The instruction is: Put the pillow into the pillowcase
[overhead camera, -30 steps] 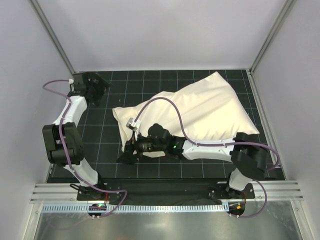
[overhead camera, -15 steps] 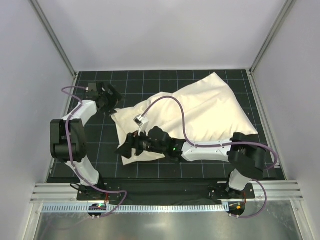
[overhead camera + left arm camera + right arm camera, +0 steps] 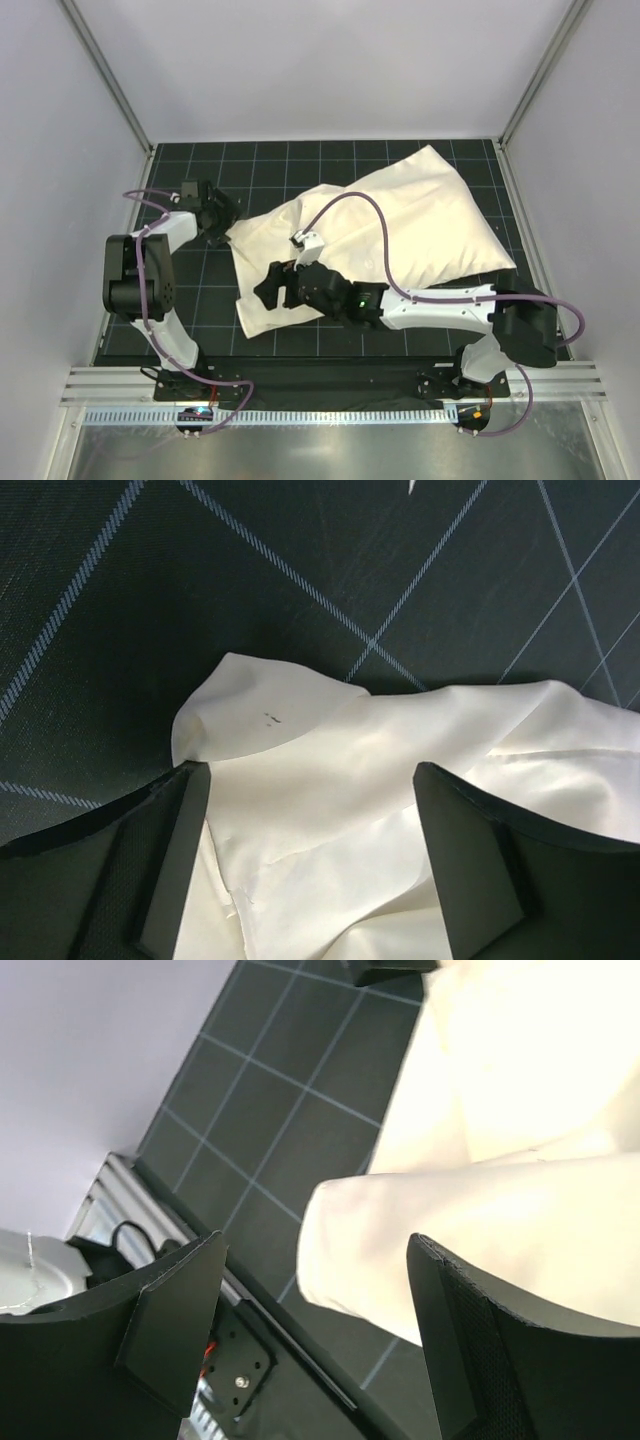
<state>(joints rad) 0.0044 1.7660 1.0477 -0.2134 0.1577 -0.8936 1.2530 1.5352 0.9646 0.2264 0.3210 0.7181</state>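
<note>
One black grid mat (image 3: 190,300) carries everything I can see. Across it, from far right to near left, lies the pillowcase (image 3: 400,225), puffy at its far-right end; I cannot pick out the pillow as separate from it. My right gripper (image 3: 315,1260) sits over the near-left corner, jaws wide. My left gripper (image 3: 310,780) straddles the far-left corner, jaws spread either side of the cloth.

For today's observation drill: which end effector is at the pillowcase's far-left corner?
The left end effector, open astride that pillowcase corner; the right end effector is at the nearer one.
</note>
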